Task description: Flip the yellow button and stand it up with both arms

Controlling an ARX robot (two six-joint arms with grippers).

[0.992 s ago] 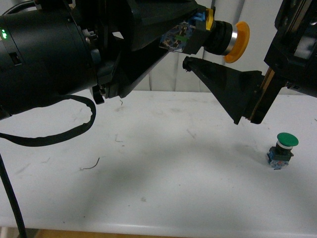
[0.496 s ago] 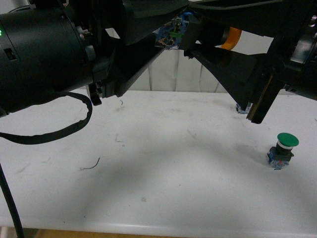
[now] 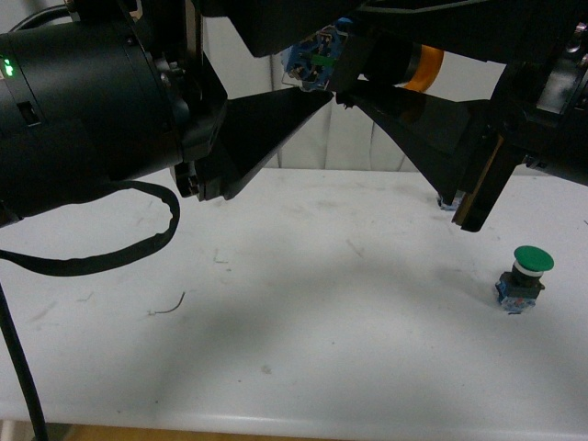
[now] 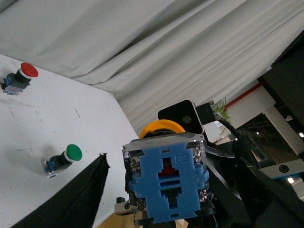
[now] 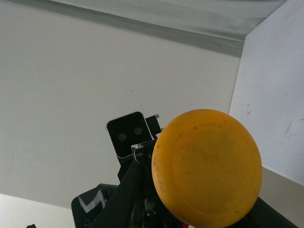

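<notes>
Obstructions: in the front view both arms crowd the upper frame, and their upper fingers are cut off by the top edge. The yellow button is held high above the table, lying sideways. Its blue base points toward the left arm and its cap toward the right arm. Its black body is lost in shadow, and only a sliver of the cap shows. In the right wrist view the cap fills the foreground and hides the contact points.

Jaws: the right gripper is clenched on the yellow button's body, one finger above and one below. The left gripper is released. The left wrist view shows one finger clear of the blue base; the other cannot be made out there.

Elsewhere: a green button stands upright on the table, on the right arm's side. A red button sits well apart from it.
</notes>
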